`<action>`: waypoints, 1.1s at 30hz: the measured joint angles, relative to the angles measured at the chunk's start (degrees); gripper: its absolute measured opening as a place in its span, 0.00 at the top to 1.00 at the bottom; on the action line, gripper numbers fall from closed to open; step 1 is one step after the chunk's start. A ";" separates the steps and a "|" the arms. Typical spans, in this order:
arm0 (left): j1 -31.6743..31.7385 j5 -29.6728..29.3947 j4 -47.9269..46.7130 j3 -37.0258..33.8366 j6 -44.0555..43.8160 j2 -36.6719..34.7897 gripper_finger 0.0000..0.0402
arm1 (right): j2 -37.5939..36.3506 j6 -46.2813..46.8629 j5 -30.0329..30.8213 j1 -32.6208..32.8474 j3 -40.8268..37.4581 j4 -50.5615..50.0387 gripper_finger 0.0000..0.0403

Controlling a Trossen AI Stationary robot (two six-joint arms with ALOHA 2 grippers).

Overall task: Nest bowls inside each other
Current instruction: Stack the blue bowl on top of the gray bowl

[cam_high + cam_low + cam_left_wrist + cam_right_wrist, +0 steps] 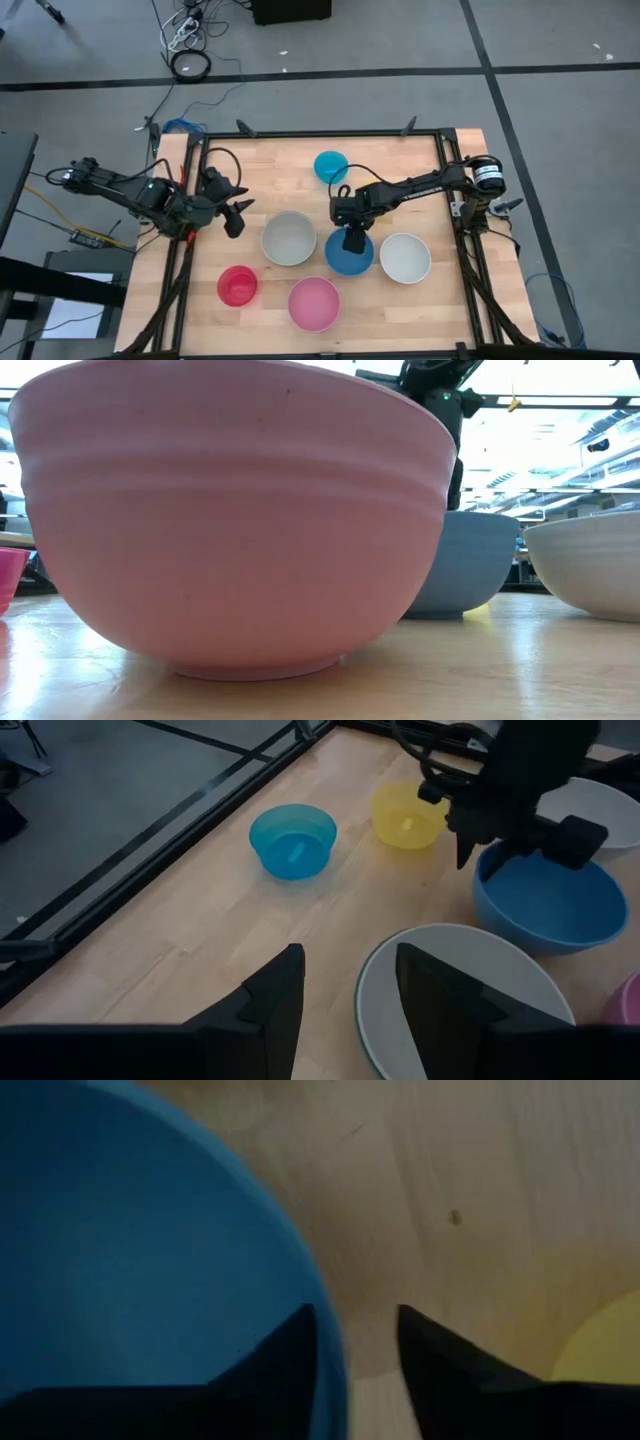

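Observation:
My right gripper points down at the far rim of the blue bowl and is open, one finger inside the bowl and one outside. My left gripper hangs open and empty, left of the grey-beige bowl. The cyan bowl, white bowl, red bowl and pink bowl each stand apart on their bases. In the left wrist view a yellow bowl stands just beyond the blue one; in the high view my right arm hides it. My right gripper straddles the blue bowl's far rim from above. A strip of table shows between the outer finger and the wall. Whether the inner finger touches the wall I cannot tell. The bowl sits upright on the table.
The black frame rail runs round the wooden table. In the low view the pink bowl fills the foreground, with the blue bowl and the white bowl behind it on the right. Bare wood lies between the cyan and grey-beige bowls.

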 joint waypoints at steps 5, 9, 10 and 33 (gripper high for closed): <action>0.00 -0.19 0.09 0.00 0.00 0.00 0.58 | 0.00 -3.82 -2.96 -2.05 0.86 -0.55 0.97; 0.00 -0.35 0.23 0.00 0.00 -0.01 0.58 | 0.00 -5.73 -4.01 -4.19 4.45 -5.93 0.99; 0.00 -0.35 0.27 0.00 0.00 0.00 0.58 | -0.17 -6.19 -3.98 -4.74 5.88 -7.65 0.99; 0.00 -2.61 2.16 -0.04 0.00 0.00 0.58 | 2.30 -5.78 -4.57 -5.47 19.08 16.54 1.00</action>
